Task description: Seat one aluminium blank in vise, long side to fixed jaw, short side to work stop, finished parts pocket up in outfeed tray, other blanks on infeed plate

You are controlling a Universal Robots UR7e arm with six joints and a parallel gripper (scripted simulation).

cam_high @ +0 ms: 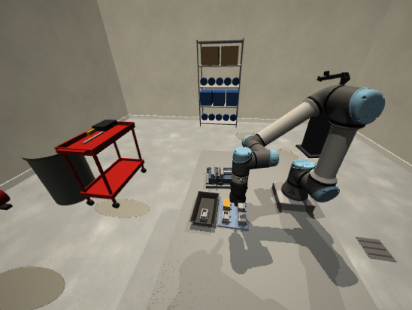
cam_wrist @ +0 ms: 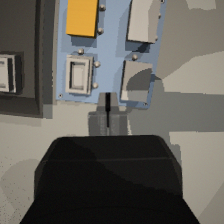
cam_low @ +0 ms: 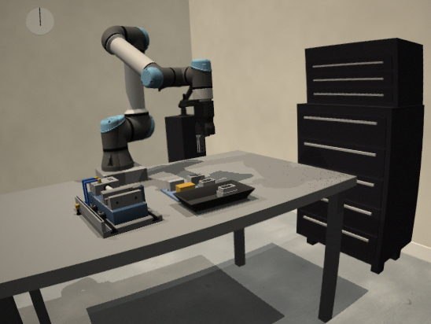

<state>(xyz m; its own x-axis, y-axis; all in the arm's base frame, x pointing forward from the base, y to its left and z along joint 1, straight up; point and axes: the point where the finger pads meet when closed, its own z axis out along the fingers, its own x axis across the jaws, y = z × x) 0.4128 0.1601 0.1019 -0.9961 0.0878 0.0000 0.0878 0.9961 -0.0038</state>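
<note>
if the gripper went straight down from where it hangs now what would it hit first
Probably the near edge of the blue infeed plate, between the finished part and an aluminium blank. The shut, empty gripper points there, though depth is unclear.

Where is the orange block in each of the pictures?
Top view: the brass blank lies on the infeed plate's far left corner, beside the outfeed tray.
Exterior view: the brass blank lies low at the centre, just behind the tray's left end.
Wrist view: the brass blank is at the top left, on the blue plate.
Shared landmark: the blue infeed plate.
</note>
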